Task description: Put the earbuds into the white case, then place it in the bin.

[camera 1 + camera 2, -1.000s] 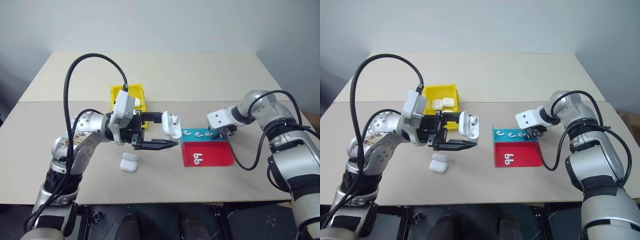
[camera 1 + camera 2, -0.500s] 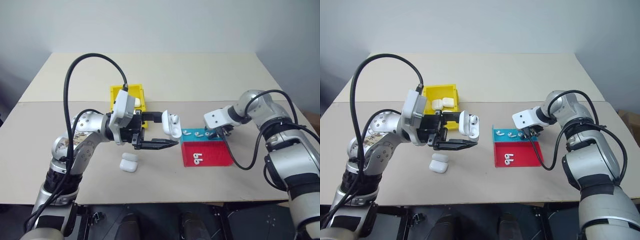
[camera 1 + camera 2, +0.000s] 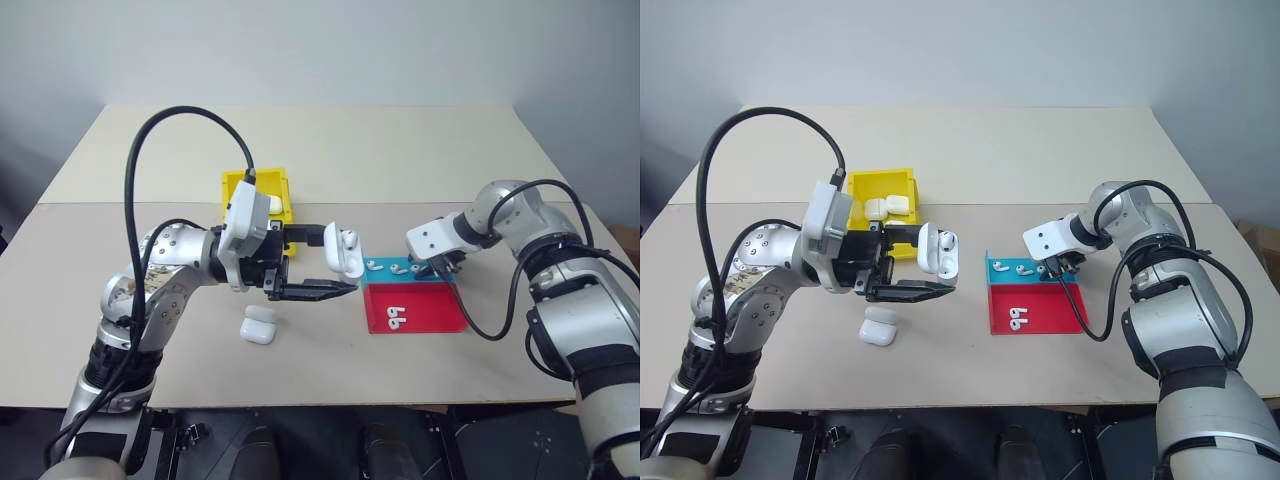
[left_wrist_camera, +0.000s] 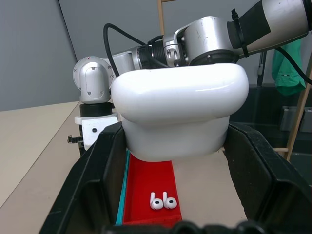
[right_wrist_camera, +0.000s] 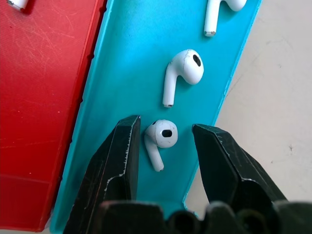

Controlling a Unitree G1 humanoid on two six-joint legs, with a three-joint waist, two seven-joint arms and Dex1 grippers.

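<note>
At the left, the left gripper (image 3: 318,262) reaches level across the beige table (image 3: 400,160), its 2 black fingers clenched on the white case (image 3: 343,252), which is held off the table with its lid open and 1 earbud seated inside. Below the arm, another open white case (image 3: 258,326) lies on the table. Behind the arm sits the yellow bin (image 3: 883,189), with at least 3 white cases in it.

Just right of the held case lies the shallow tray (image 3: 440,318), teal along its far strip and red in its near part. 2 earbuds (image 4: 163,201) lie side by side on the red part; 3 more lie in a row on the teal strip.

At the right, the right gripper (image 5: 165,148) points steeply down over the teal strip, its fingers parted on either side of 1 earbud (image 5: 159,138), with gaps visible on both sides. A second earbud (image 5: 183,72) lies just beyond it on the teal.
</note>
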